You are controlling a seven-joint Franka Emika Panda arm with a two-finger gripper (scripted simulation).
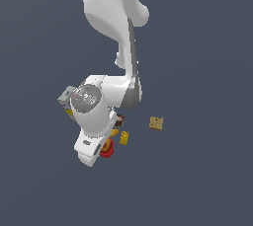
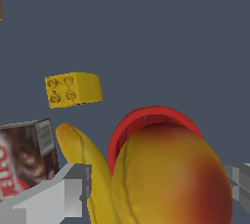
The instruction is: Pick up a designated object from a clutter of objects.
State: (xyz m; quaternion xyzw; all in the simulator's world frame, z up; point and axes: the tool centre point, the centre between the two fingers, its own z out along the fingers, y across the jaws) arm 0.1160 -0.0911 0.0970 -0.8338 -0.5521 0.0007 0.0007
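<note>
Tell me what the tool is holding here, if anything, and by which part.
The peach sits between the tool's fingers, which flank its widest sides, but whether they actually clamp it cannot be told.

**A:** What fills your wrist view nearest the lens?

**B:** You see the peach-like fruit, orange-yellow with a red blush, sitting between the two grey fingers of the gripper. One finger shows on each side of it; whether the pads press its skin you cannot tell.

**A:** And behind it?

**B:** The rim of the red bowl arcs just beyond the fruit. The yellow banana lies beside the fruit, against its flank. A dark printed packet stands past the banana. The small yellow studded block lies apart on the grey floor.
</note>
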